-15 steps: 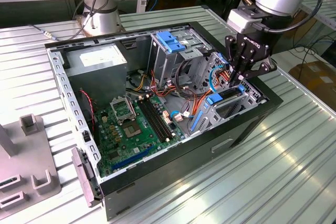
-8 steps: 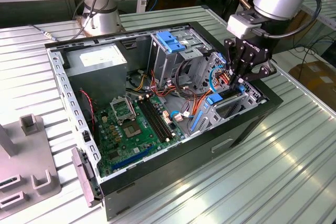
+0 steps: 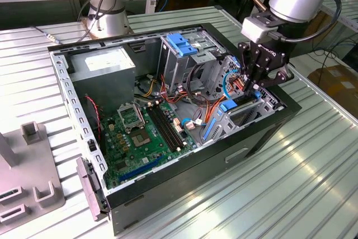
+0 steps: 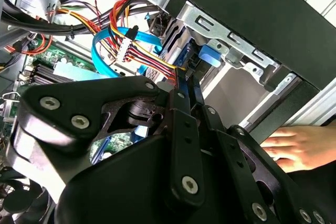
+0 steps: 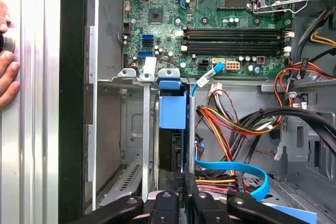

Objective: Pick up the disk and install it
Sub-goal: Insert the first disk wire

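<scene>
Disk upright in case bay, directly beneath gripper jaws

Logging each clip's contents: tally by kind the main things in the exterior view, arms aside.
Computer case: 1
Gripper: 1
Power-supply box: 1
Motherboard: 1
Blue clip on top of the upper drive cage: 1
Grey fixture: 1
Total: 6

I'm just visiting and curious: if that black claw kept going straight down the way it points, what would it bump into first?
Probably the disk with its blue frame, standing on edge in the metal bay of the computer case. The gripper points down at that slot, with a blue ribbon cable close beside it. Depth is hard to judge.
</scene>
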Tool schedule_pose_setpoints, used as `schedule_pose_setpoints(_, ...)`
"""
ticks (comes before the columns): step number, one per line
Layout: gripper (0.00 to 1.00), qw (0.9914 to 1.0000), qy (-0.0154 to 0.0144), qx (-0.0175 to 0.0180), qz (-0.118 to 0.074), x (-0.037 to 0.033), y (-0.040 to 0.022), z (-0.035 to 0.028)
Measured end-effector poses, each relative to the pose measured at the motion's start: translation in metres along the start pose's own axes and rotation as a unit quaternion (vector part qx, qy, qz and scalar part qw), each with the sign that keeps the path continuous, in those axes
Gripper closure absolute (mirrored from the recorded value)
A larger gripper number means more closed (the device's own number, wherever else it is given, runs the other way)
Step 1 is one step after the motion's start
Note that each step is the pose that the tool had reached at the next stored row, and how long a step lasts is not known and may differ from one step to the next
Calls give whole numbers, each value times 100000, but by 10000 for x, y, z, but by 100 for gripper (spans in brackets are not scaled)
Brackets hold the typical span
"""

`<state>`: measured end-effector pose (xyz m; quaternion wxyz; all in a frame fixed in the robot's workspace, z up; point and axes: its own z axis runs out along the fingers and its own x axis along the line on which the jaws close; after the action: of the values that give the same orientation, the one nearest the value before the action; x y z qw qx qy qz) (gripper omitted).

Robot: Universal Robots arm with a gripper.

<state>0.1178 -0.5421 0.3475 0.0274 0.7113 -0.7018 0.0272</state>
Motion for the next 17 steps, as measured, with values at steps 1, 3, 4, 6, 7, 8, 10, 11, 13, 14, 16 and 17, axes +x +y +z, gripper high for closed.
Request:
schedule_pose_setpoints(1, 84, 100000, -2, 13, -150, 0, 1, 4)
schedule_pose_setpoints(3, 84, 99999, 0, 29, -365, -1, 3, 7)
schedule_pose_setpoints(4, 84, 99999, 0, 39, -496, -1, 4, 9)
schedule_pose_setpoints(6, 84, 99997, 5, 58, -757, -1, 5, 12)
schedule_pose_setpoints(7, 84, 99996, 4, 66, -862, -1, 5, 14)
schedule_pose_setpoints(8, 84, 99996, 0, 71, -906, -1, 6, 16)
schedule_pose_setpoints(10, 84, 99996, 6, 73, -942, -2, 6, 21)
schedule_pose_setpoints(11, 84, 99996, 6, 74, -941, -2, 6, 22)
schedule_pose_setpoints(13, 84, 99996, -6, 75, -942, -2, 6, 23)
schedule_pose_setpoints(14, 84, 99996, -7, 74, -941, -2, 6, 25)
schedule_pose_setpoints(16, 84, 99996, -20, 73, -942, -2, 6, 29)
schedule_pose_setpoints(17, 84, 99996, -56, 76, -943, -2, 6, 30)
